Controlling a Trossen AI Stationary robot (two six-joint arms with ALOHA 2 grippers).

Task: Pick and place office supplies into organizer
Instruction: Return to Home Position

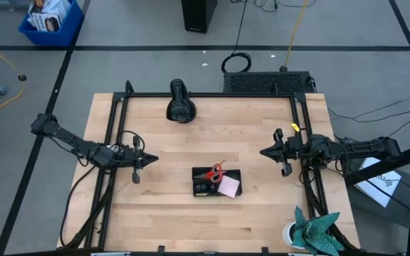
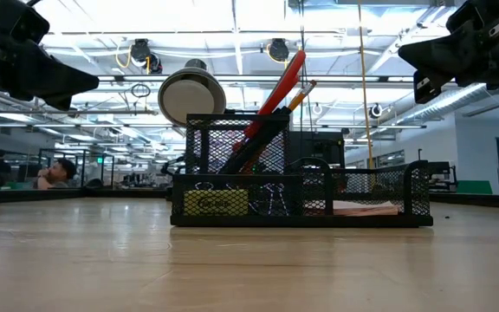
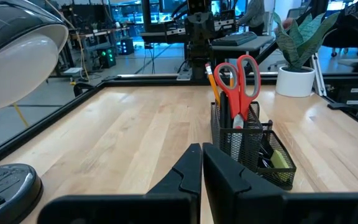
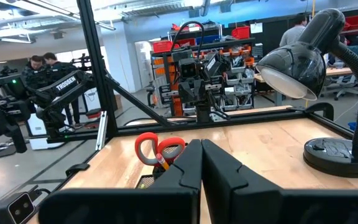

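Note:
A black mesh organizer (image 1: 216, 183) stands on the table's middle, also seen in the low view as the organizer (image 2: 301, 182). Red-handled scissors (image 3: 240, 78) and orange pencils (image 3: 211, 81) stand upright in its tall cup. A pink sticky-note pad (image 1: 228, 186) lies in its low tray, a yellow piece (image 2: 215, 203) and binder clips (image 2: 267, 201) in the front compartments. My left gripper (image 1: 152, 159) hovers left of the organizer, shut. My right gripper (image 1: 263, 152) hovers to its right, shut. Both touch nothing.
A black desk lamp (image 1: 180, 103) stands near the table's far edge. A white pot with a green leafy plant (image 1: 312, 229) sits at the near right corner. Bare wood (image 1: 162, 213) lies around the organizer. People (image 2: 55, 172) show in the room beyond.

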